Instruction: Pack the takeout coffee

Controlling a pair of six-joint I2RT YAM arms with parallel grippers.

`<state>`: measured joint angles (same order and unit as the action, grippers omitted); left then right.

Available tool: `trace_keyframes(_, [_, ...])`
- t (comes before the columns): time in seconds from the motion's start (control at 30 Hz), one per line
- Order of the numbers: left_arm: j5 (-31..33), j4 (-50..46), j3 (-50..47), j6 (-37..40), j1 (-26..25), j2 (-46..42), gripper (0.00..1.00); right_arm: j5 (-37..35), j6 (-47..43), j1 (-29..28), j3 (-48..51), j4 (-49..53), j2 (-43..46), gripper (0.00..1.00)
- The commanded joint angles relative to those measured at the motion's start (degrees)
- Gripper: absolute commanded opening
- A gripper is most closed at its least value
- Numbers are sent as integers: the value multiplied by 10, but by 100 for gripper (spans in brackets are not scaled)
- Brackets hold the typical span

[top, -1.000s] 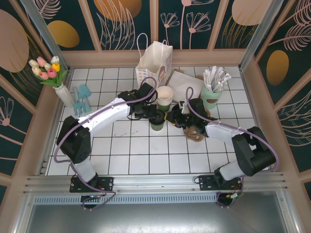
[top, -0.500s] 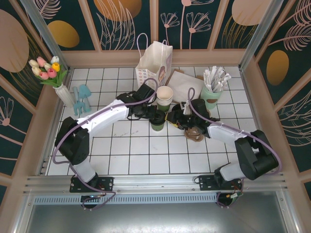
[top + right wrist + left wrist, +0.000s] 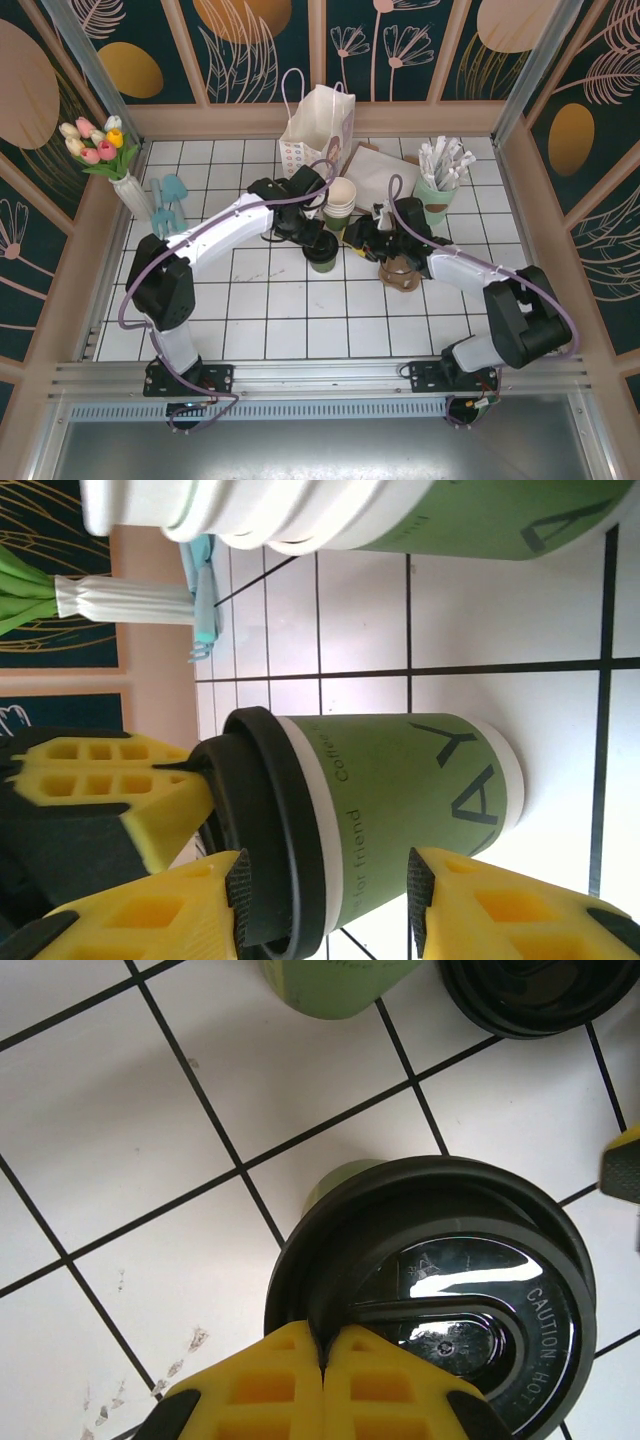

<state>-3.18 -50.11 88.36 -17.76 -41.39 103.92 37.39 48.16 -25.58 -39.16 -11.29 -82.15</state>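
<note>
The takeout coffee (image 3: 322, 254), a dark green paper cup with a black lid, stands upright on the white tiles at mid-table. My left gripper (image 3: 316, 238) reaches over it from the left. In the left wrist view the left gripper (image 3: 322, 1345) is shut on the near rim of the lid (image 3: 450, 1280). My right gripper (image 3: 356, 240) is just right of the cup. In the right wrist view the coffee (image 3: 410, 780) lies sideways across the frame, and the right gripper (image 3: 325, 905) stands open, its pads (image 3: 236, 900) apart at lid end and base end, not touching the cup.
A stack of cups (image 3: 340, 196) stands right behind the coffee, and a white paper bag (image 3: 318, 125) stands further back. A mint cup of white sticks (image 3: 437, 195) is at the right, a brown cardboard carrier (image 3: 400, 272) lies under the right arm, and a flower vase (image 3: 125, 178) is at the far left.
The right gripper's jaws have spread wider beside the cup. The left arm has shifted slightly while staying shut on the lid rim; the cup sits about where it was.
</note>
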Motion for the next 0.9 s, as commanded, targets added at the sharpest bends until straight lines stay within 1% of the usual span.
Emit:
trace_keyframes(0.0, [-19,-48,16,22,-4,27,0,7,6,0,-14,-1,-14,47])
trace_keyframes(0.17, [-43,-44,21,39,-5,41,0,7,-7,-3,-19,21,-32,47])
trace_keyframes(0.27, [-51,-36,9,49,-5,46,0,-7,-26,-7,-14,53,-51,46])
trace_keyframes(0.37, [-48,-33,-16,46,-4,66,0,-29,-30,-9,0,76,-64,45])
trace_keyframes(0.43, [-47,-31,-30,32,-4,73,0,-28,-30,-10,6,68,-51,45])
trace_keyframes(0.5, [-42,-32,-30,14,-4,69,0,-25,-41,-12,5,54,-22,50])
trace_keyframes(0.63, [-25,-38,4,-22,-4,53,0,-28,-113,-18,-15,47,34,67])
trace_keyframes(0.67, [-21,-42,12,-28,-4,52,0,-25,-134,-20,-17,47,42,70])
trace_keyframes(0.8, [-21,-49,27,-38,-5,49,0,-18,-185,-27,-7,40,55,77])
trace_keyframes(0.83, [-23,-48,28,-40,-4,48,0,-21,-196,-32,0,34,61,80])
trace_keyframes(0.87, [-24,-47,29,-41,-5,46,0,-26,-209,-38,6,30,64,87])
